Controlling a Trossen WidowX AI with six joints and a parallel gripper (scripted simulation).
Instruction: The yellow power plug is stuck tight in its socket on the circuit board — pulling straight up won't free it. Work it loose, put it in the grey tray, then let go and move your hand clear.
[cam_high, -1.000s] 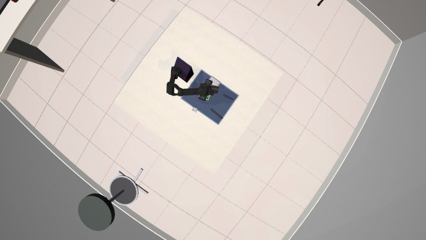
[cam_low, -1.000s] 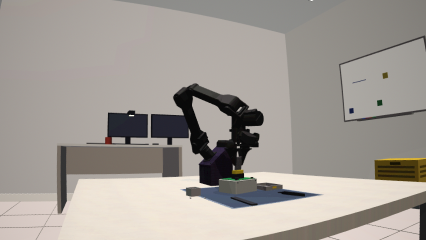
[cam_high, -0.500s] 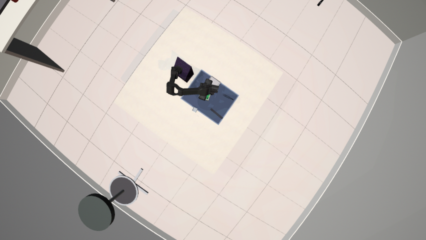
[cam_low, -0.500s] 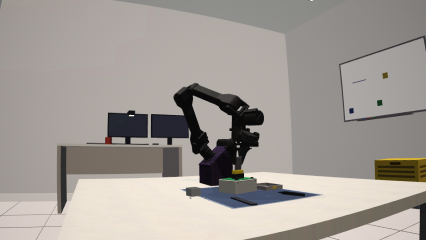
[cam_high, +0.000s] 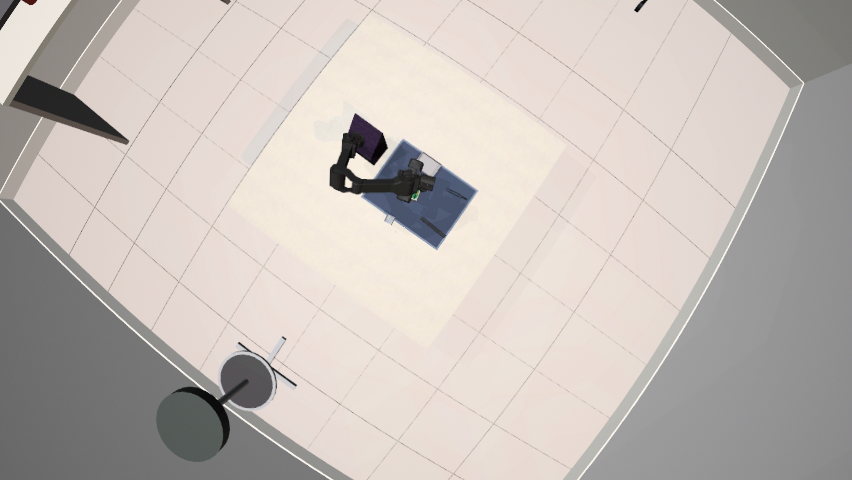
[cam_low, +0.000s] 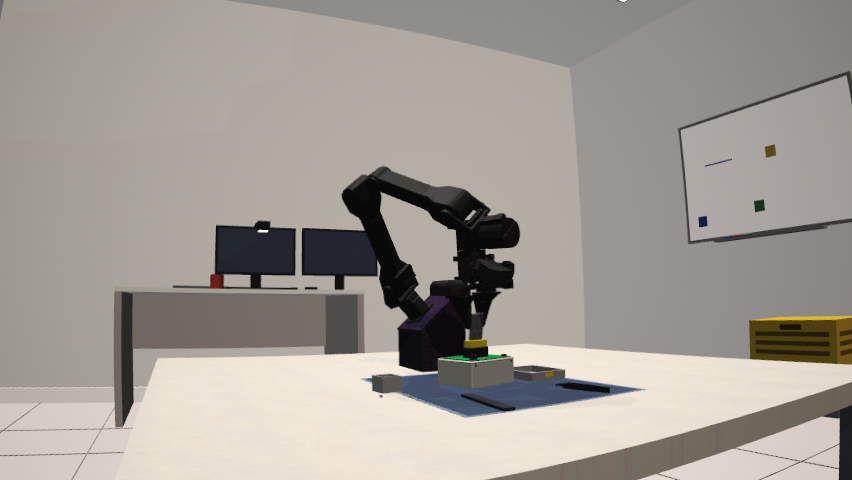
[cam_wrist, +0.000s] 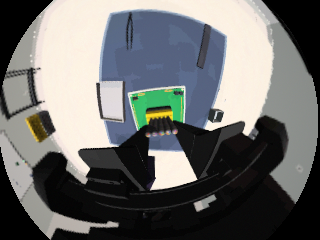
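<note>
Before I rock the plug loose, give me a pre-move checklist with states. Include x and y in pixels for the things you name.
- Black two-fingered tool (cam_low: 475, 333) (cam_wrist: 160, 126) shut on the yellow power plug (cam_low: 475, 344) (cam_wrist: 159, 115): ok
- Plug above the black socket on the green circuit board (cam_low: 496, 357) (cam_wrist: 172, 97): ok
- Plug free of the socket: not yet
- Shallow grey rectangular tray (cam_high: 430, 163) (cam_low: 527, 376) (cam_wrist: 112, 101) beside the board, nothing in it: ok
- Slim black bar (cam_high: 432, 226) (cam_low: 487, 401) (cam_wrist: 204, 46) away from the tray: ok
</note>
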